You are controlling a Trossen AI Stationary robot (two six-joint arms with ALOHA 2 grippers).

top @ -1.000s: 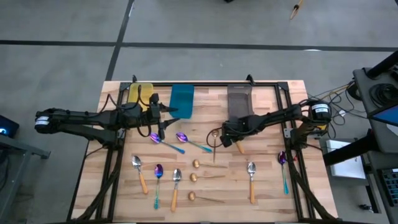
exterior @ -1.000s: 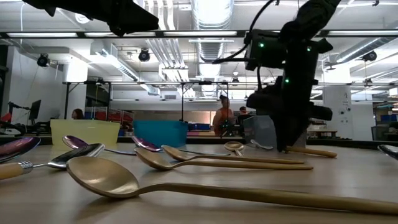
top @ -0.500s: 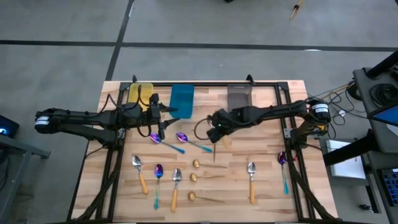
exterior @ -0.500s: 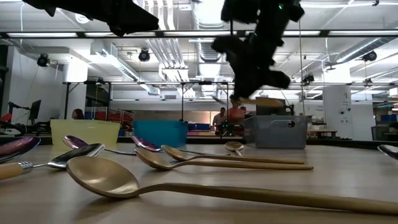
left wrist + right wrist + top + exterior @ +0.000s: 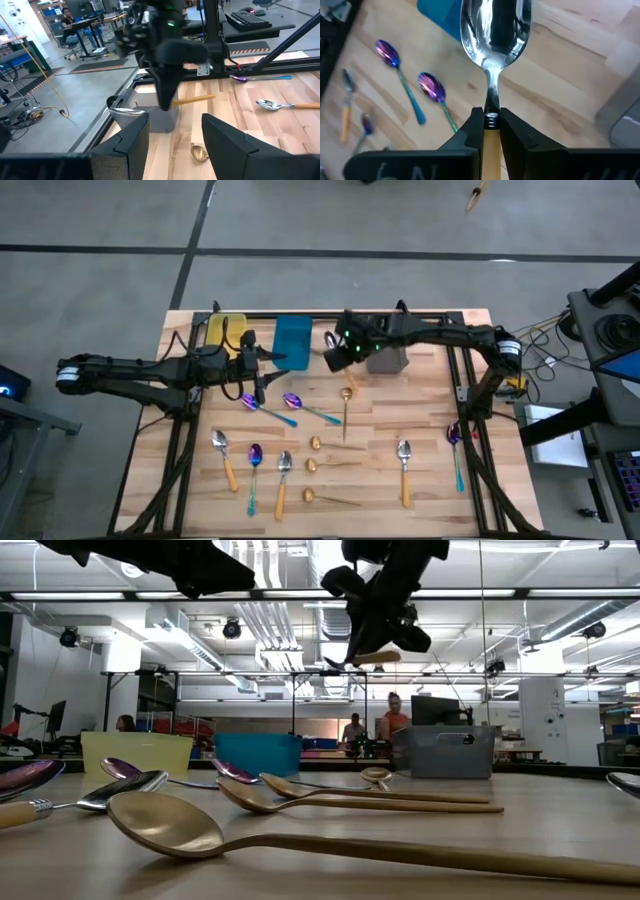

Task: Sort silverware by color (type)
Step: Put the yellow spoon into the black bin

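— Wooden bench (image 5: 430, 480): sorting barely begun?
— Yes. Right gripper (image 5: 333, 357), clamped on an orange-handled spoon (image 5: 494, 30), hangs between blue bin (image 5: 292, 341) and grey bin (image 5: 386, 342); left gripper (image 5: 262, 370) idles open. Eleven spoons remain unsorted.

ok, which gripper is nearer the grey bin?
Right. The right gripper hangs just beside the grey bin, holding an orange-handled spoon. The left gripper sits past the blue bin, farther off.

The right gripper (image 5: 335, 356) is up in the air beside the grey bin (image 5: 386, 346), pinched shut. The left gripper (image 5: 262, 375) waits below the blue bin (image 5: 292, 340), fingers apart.
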